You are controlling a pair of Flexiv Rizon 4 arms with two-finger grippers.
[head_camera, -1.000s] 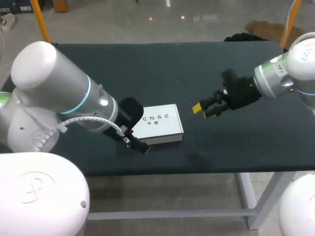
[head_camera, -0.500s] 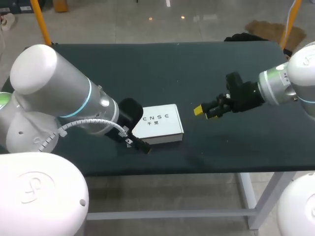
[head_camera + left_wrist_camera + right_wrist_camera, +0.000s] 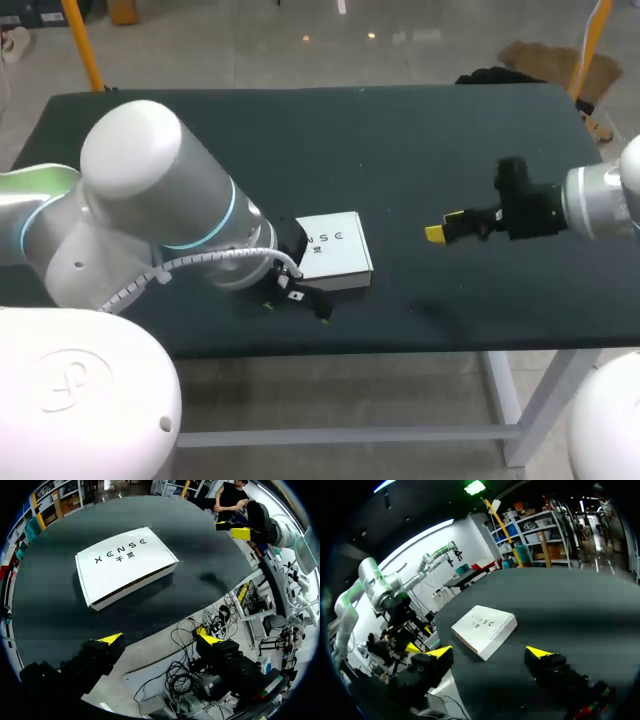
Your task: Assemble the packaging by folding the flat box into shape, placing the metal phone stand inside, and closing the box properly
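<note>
The dark table (image 3: 420, 140) fills the middle of the head view, and my left arm (image 3: 150, 200) comes in from the lower left, covering the left edge of the white box (image 3: 338, 250), which lies flat and closed just below centre. My left gripper (image 3: 159, 639) hangs at the table's near edge just beside the box, fingers spread with nothing between them. My right gripper (image 3: 445, 225), at centre right and well apart from the box, is likewise spread and empty

A robotics lab: white robot arms (image 3: 160, 210) over a dark table (image 3: 400, 140).
</note>
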